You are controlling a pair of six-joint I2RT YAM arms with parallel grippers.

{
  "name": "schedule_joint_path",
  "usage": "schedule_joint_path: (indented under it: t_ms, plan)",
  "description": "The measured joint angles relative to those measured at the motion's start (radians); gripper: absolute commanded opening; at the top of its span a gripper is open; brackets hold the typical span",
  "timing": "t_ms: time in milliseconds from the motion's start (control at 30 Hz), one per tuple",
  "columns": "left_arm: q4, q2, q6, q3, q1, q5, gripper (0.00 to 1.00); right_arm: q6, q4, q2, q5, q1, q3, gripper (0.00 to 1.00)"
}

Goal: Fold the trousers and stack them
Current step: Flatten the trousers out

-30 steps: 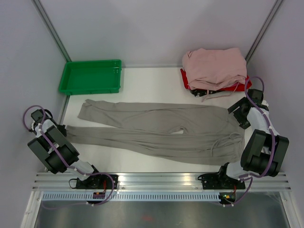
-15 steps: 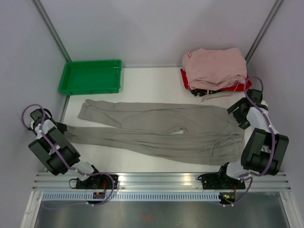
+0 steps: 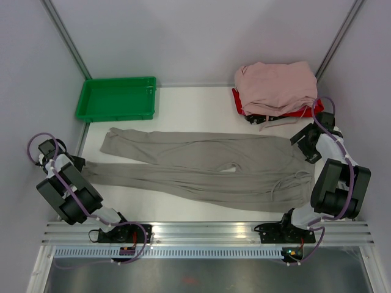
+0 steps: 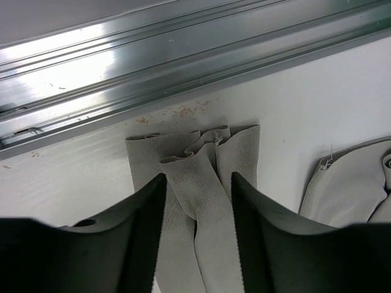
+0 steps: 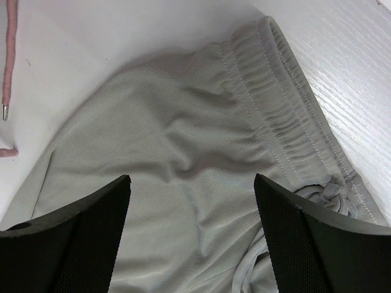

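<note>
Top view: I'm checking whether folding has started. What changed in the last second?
The right fingers drifted slightly toward the far edge, open above the waistband of the trousers. The left fingers edged slightly outward, open astride a leg cuff. Nothing was gripped or released. The trousers, pink clothes and green tray stayed put.

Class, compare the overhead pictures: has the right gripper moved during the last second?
Yes, slightly. The right gripper has shifted up the view, nearer the pink garment pile, staying above the waistband of the trousers.
</note>
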Motion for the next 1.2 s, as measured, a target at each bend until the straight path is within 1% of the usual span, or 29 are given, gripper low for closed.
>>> schedule_joint_path:
  t_ms: [33, 100, 167, 200, 233, 300, 333, 367, 467, 600, 733, 1100, 1133, 1200]
  plan:
    - [0.01, 0.005, -0.001, -0.002, 0.0, 0.004, 0.44, -0.002, -0.001, 0.0, 0.0, 0.002, 0.002, 0.88]
    - [0.024, 0.011, -0.002, -0.003, 0.0, 0.008, 0.43, -0.005, -0.002, 0.0, 0.0, 0.002, 0.005, 0.88]
    - [0.027, 0.013, -0.001, -0.003, 0.0, 0.008, 0.44, -0.008, -0.004, 0.0, 0.001, 0.003, 0.006, 0.88]
    - [0.027, 0.013, -0.001, -0.003, 0.0, 0.008, 0.47, -0.008, -0.005, 0.0, 0.001, 0.003, 0.006, 0.88]
    - [0.029, 0.015, -0.001, -0.003, 0.0, 0.006, 0.53, -0.009, -0.007, 0.0, 0.001, 0.003, 0.006, 0.88]
    - [0.03, 0.018, 0.0, -0.003, 0.0, 0.003, 0.6, -0.009, -0.008, 0.0, 0.001, 0.003, 0.006, 0.88]
    - [0.03, 0.019, 0.0, -0.002, -0.001, 0.003, 0.68, -0.009, -0.008, 0.0, 0.001, 0.003, 0.006, 0.88]
    - [0.027, 0.019, 0.001, -0.002, -0.001, 0.003, 0.7, -0.009, -0.008, 0.0, 0.001, 0.003, 0.006, 0.88]
    - [0.011, 0.019, 0.002, 0.005, -0.002, 0.002, 0.7, -0.009, -0.008, 0.0, 0.001, 0.003, 0.006, 0.88]
    - [0.004, 0.019, 0.011, 0.005, -0.003, -0.007, 0.65, -0.01, -0.01, 0.0, 0.001, 0.003, 0.006, 0.88]
    - [0.008, 0.02, 0.013, 0.002, -0.005, -0.015, 0.57, -0.012, -0.011, 0.0, 0.001, 0.003, 0.006, 0.88]
    - [0.033, 0.052, 0.013, 0.0, -0.007, -0.024, 0.54, -0.012, -0.019, 0.0, 0.008, 0.003, 0.009, 0.88]
    - [0.034, 0.055, 0.013, 0.0, -0.007, -0.024, 0.48, -0.012, -0.019, 0.0, 0.009, 0.003, 0.009, 0.88]
    - [0.038, 0.058, 0.013, 0.0, -0.007, -0.024, 0.41, -0.012, -0.019, 0.0, 0.009, 0.003, 0.009, 0.88]
